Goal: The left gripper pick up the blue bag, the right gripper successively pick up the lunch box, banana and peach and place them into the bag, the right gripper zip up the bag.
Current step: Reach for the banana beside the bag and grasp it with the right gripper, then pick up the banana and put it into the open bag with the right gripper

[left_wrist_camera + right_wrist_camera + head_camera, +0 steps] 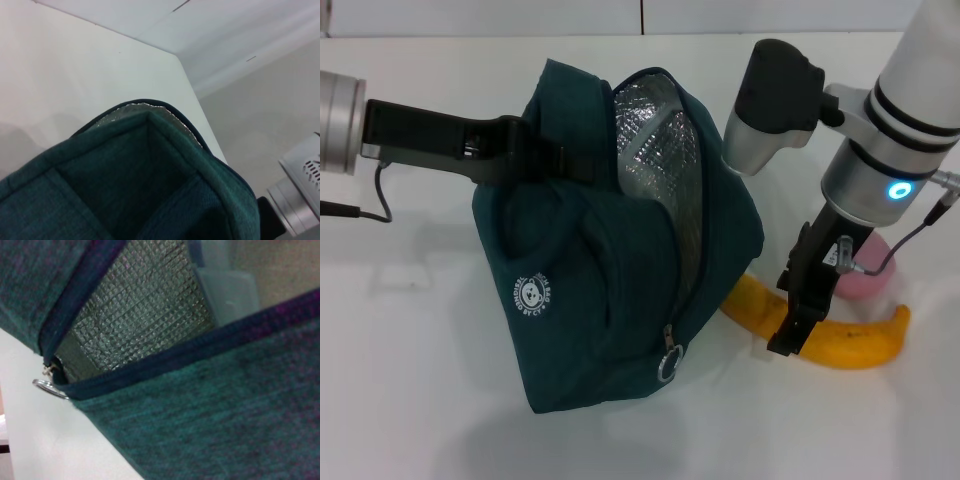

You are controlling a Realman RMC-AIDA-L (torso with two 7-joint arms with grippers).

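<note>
My left gripper is clamped on the top edge of the blue bag, holding it tipped up with its base on the white tabletop. Bag mouth is unzipped and gaping, silver foil lining exposed. Round white logo faces me on the side panel; ring zipper pull hangs at the lower end of the zip. Right wrist view looks into the opening: a pale clear-plastic corner of the lunch box sits inside against the foil. Banana lies on the tabletop just right of the bag, its near end tucked under the bag's edge. My right gripper is pointing down right over the banana's middle, fingertips at or on it; it's open, not gripping, but can't tell whether it actually touches. Peach sits just behind the banana, partly hidden by my right gripper.
</note>
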